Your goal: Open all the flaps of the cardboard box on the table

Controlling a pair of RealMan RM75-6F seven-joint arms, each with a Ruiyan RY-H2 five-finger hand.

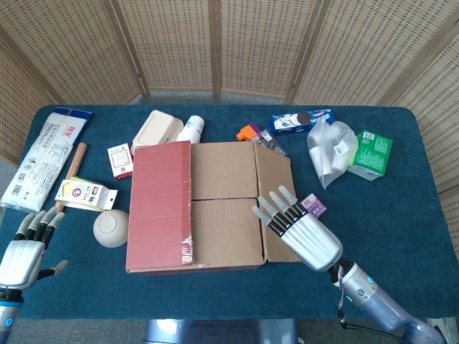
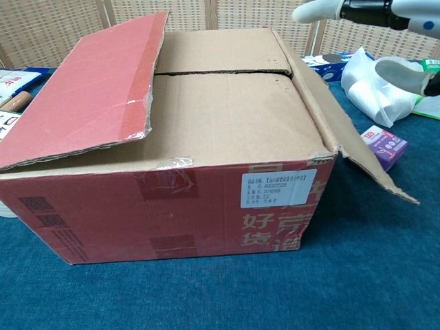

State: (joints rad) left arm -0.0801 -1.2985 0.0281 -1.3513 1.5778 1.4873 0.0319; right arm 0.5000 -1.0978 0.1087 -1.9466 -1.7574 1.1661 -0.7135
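Note:
A cardboard box (image 1: 215,208) (image 2: 179,179) with red sides stands in the middle of the table. Its left red flap (image 1: 159,204) (image 2: 86,89) lies partly raised over the top. The right flap (image 1: 276,197) (image 2: 344,124) hangs outward and down past the box's right side. Two inner flaps (image 1: 222,204) (image 2: 227,96) lie flat and closed, with a seam between them. My right hand (image 1: 297,226) (image 2: 378,27) hovers open over the right flap, fingers spread. My left hand (image 1: 25,247) is open at the table's near left corner, away from the box.
A small purple box (image 1: 314,206) (image 2: 383,143) lies just right of the hanging flap. A white bowl (image 1: 110,228), carton (image 1: 84,193) and packets sit left of the box. A plastic bag (image 1: 330,150), green box (image 1: 373,153) and cookie pack (image 1: 301,120) lie behind right.

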